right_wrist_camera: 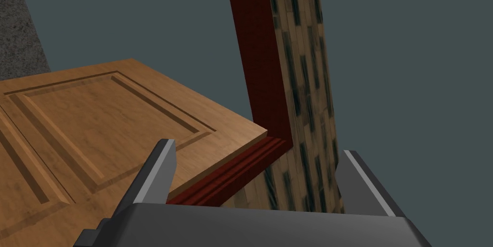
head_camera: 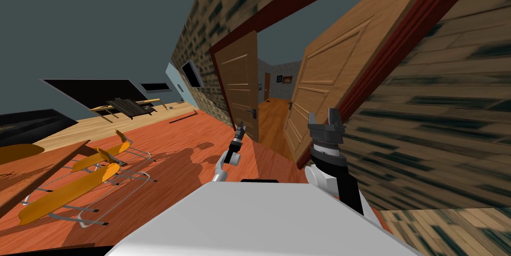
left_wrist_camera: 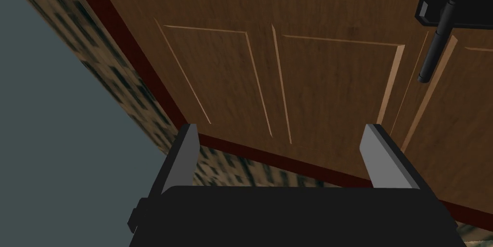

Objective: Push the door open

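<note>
Two wooden door leaves hang in a dark red frame (head_camera: 384, 63). The lighter right leaf (head_camera: 329, 78) stands partly swung, and a gap between the leaves shows a hallway (head_camera: 274, 113). The darker left leaf (head_camera: 239, 83) carries a black lever handle (left_wrist_camera: 435, 42). My right gripper (head_camera: 325, 118) is open close to the right leaf, near its frame side. In the right wrist view the leaf's panel (right_wrist_camera: 96, 123) and the frame (right_wrist_camera: 250, 51) lie just beyond the open right gripper (right_wrist_camera: 257, 155). My left gripper (head_camera: 241, 130) is open facing the darker leaf (left_wrist_camera: 298, 75), with nothing between its fingers (left_wrist_camera: 185, 157).
A patterned wall (head_camera: 439, 118) runs close along my right. To the left, on the reddish floor, are yellow chairs (head_camera: 85, 178) and a brown table edge (head_camera: 30, 168). Farther back stand a desk (head_camera: 127, 106) and a wall screen (head_camera: 192, 73).
</note>
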